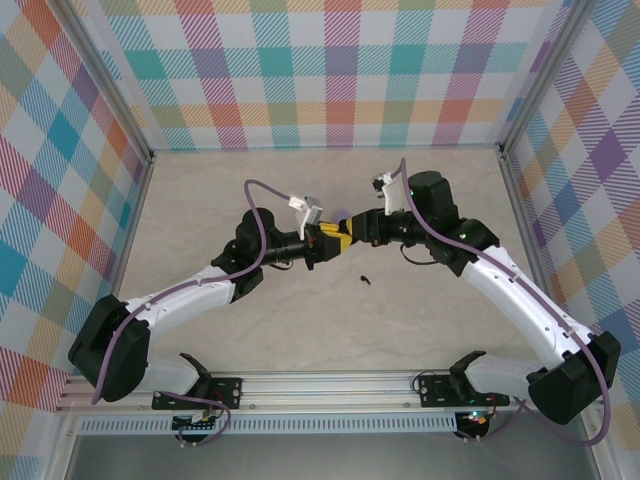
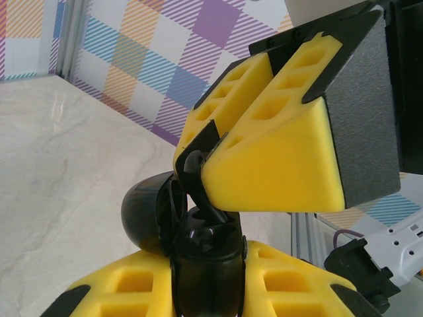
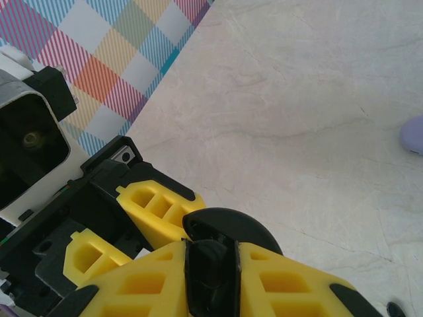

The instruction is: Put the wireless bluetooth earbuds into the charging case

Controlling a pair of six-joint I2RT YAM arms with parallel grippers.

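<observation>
Mid-table, your two arms meet tip to tip. Your left gripper [image 2: 208,277] is clamped on the open black charging case [image 2: 149,218], its lid swung aside. Your right gripper [image 2: 198,148] reaches in from the other side, fingers pinched on a small black piece [image 2: 193,165] at the case's mouth; you cannot tell whether it is an earbud. One black earbud [image 1: 365,279] lies loose on the table [image 1: 200,200], just on the near-edge side of the grippers. A pale lilac thing [image 3: 413,134], cut off by the frame, sits toward the far edge.
</observation>
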